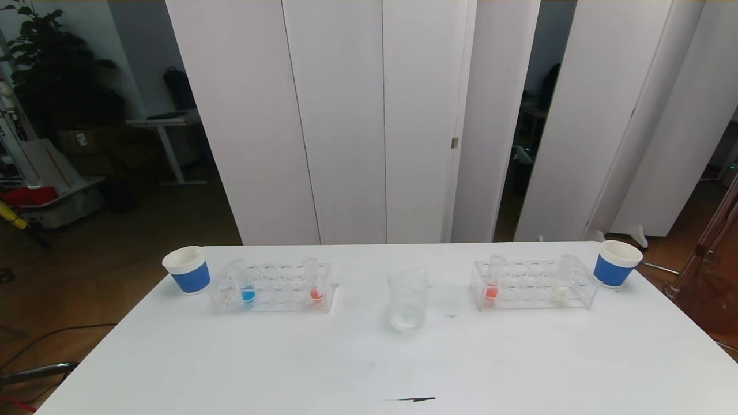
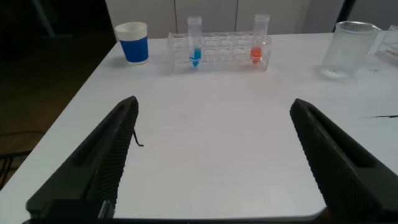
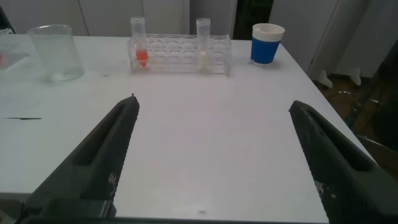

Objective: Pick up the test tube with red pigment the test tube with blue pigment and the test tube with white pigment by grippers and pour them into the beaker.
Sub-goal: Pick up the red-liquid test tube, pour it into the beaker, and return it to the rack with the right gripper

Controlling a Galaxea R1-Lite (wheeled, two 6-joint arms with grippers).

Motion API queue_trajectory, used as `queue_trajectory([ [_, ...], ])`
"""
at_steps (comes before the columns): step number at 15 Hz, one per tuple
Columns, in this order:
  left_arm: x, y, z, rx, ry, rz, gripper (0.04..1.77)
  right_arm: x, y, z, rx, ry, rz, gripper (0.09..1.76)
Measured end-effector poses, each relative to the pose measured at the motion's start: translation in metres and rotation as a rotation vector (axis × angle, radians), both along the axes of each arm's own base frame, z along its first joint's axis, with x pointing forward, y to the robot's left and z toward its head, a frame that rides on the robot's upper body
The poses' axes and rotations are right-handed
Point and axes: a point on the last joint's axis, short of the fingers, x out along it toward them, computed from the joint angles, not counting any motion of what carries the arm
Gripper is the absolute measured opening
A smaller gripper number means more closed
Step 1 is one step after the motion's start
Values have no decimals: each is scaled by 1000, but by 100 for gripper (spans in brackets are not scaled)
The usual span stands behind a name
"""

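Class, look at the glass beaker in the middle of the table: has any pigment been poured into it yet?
No colour shows in it. The beaker looks clear, and the blue and white tubes stand upright in their racks, pigment inside.

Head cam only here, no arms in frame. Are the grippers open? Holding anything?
Observer: The left gripper is open and empty, above the near part of the white table.
Operator: Right one?
Observer: The right gripper is also open and empty, above the near part of the table on its own side.
Operator: What does each face?
Observer: The left one faces the clear plastic rack holding the small clear test tube with blue liquid. The right one faces the other clear rack, which holds the small clear tube with whitish liquid. Neither points at the clear glass beaker.
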Motion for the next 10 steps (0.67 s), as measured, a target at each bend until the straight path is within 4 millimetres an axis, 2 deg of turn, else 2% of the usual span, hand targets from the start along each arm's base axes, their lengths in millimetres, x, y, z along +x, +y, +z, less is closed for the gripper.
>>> queue_trajectory([
  [10, 0, 0, 0, 0, 0, 0, 174, 0, 0, 0, 0, 0, -1, 173],
])
